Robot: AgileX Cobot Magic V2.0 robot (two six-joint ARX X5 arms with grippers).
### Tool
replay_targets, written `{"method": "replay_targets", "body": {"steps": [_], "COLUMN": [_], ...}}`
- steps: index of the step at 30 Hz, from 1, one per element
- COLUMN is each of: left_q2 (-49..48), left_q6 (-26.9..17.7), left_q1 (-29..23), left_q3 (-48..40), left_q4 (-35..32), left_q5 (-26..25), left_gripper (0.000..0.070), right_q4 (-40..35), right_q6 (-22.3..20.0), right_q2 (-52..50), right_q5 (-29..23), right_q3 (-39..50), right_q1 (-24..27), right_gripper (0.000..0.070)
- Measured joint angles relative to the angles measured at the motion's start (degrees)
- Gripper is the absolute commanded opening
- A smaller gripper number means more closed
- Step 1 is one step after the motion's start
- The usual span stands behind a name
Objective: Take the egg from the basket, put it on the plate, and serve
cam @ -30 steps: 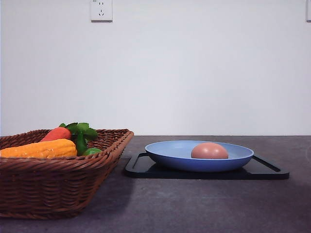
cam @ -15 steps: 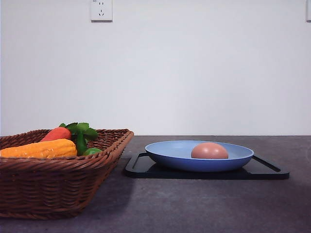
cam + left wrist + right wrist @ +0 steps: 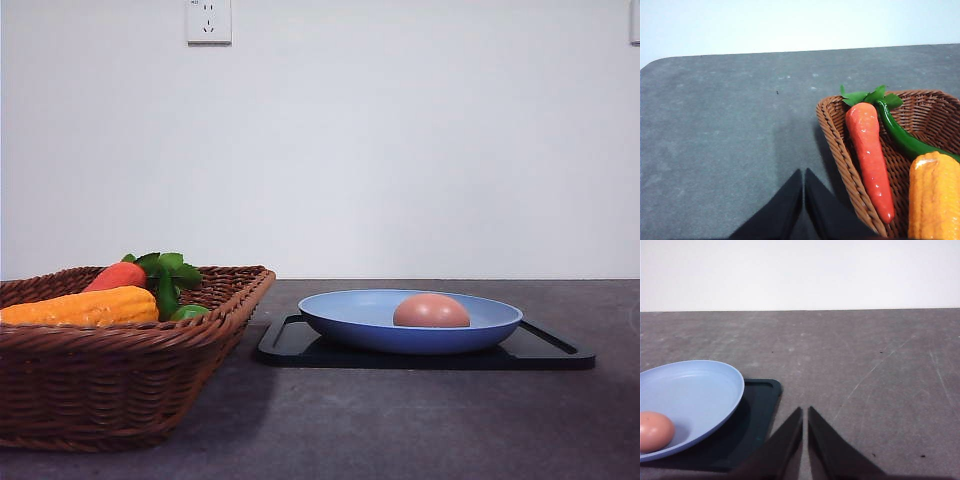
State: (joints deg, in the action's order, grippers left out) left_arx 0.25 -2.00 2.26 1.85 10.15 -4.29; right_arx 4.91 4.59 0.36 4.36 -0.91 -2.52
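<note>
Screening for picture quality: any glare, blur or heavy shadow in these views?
Front view: sharp and evenly lit, the basket casting a soft shadow toward the tray; no glare on the plate or egg. Left wrist view: the carrot shows small highlights, the left claw a faint shadow. Right wrist view: clear, the right claw dark.

One egg [image 3: 431,311] lies on one light-blue plate [image 3: 350,315], which sits on one black tray [image 3: 555,352]. One wicker basket [image 3: 100,390] holds one carrot [image 3: 115,276], one corn cob [image 3: 85,306] and one green pepper [image 3: 900,138]. Two grippers appear, one left [image 3: 803,200] and one right [image 3: 804,439].
</note>
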Motion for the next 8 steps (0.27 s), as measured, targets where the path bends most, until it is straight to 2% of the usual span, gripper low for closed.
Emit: {"method": "replay_targets", "body": {"steps": [8], "left_q2": [0.0], "left_q6": [0.0], "left_q1": [0.0], "left_q3": [0.0], "left_q4": [0.0], "left_q5": [0.0], "left_gripper": [0.0000], "right_q4": [0.0], "right_q6": [0.0], "right_q2": [0.0], "right_q5": [0.0], "right_q3": [0.0], "right_q1": [0.0], "right_gripper": [0.0000]}}
